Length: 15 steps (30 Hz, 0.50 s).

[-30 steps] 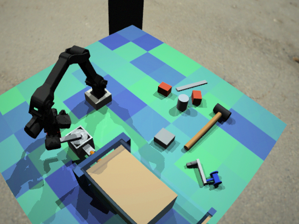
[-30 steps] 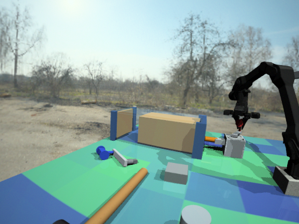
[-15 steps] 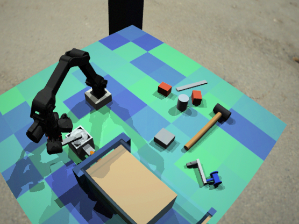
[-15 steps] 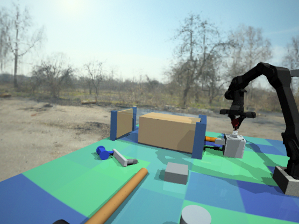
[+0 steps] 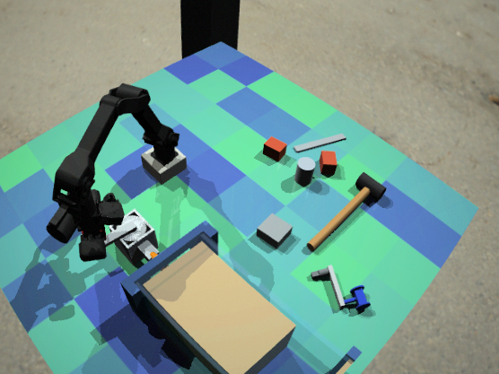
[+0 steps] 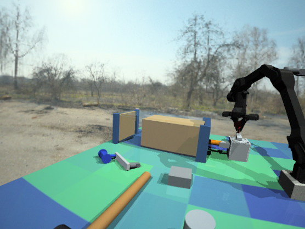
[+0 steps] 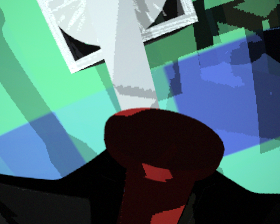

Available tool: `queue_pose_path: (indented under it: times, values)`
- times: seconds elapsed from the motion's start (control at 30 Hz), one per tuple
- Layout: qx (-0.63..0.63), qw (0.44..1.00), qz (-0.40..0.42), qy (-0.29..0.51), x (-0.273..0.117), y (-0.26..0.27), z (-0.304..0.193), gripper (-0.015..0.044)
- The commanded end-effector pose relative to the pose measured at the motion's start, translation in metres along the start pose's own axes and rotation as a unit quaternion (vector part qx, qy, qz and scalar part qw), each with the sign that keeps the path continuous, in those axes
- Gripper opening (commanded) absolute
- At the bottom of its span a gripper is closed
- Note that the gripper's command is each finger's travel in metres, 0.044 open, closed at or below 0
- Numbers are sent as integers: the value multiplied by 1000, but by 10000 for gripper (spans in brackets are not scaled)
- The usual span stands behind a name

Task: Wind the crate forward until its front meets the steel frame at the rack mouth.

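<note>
My gripper (image 5: 95, 238) (image 6: 238, 128) is shut on the red knob (image 7: 162, 135) of the winch handle. The handle's pale arm (image 5: 120, 234) (image 6: 238, 137) (image 7: 129, 65) lies across the top of the white-grey winch (image 5: 140, 228) (image 6: 238, 150). The key and hole are hidden under the arm. A short orange strap (image 5: 153, 255) (image 6: 215, 142) runs from the winch towards the crate. The tan crate (image 5: 224, 310) (image 6: 170, 135) sits flat, its front close to the blue mouth frame (image 5: 186, 240) (image 6: 203, 143). I cannot tell if they touch.
A blue-knobbed crank (image 5: 336, 285) (image 6: 122, 161), a grey block (image 5: 275, 230) (image 6: 179, 176) and a mallet (image 5: 341, 217) (image 6: 123, 201) lie beside the cubby. A grey cylinder (image 5: 305, 171) (image 6: 199, 220), two red blocks and a flat bar (image 5: 319, 143) lie farther off.
</note>
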<state>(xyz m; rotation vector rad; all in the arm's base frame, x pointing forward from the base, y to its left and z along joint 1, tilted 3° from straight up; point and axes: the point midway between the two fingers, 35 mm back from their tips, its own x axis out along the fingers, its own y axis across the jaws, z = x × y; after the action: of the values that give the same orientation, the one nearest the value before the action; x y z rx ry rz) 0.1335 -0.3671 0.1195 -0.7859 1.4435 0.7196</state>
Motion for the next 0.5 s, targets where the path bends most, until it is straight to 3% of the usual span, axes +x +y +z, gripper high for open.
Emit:
queue_pose_path:
  times: [0.0, 0.47]
  values:
    - [-21, 999, -24, -9, -4, -24, 18, 0]
    - [-21, 999, -24, -10, -4, -29, 23, 0]
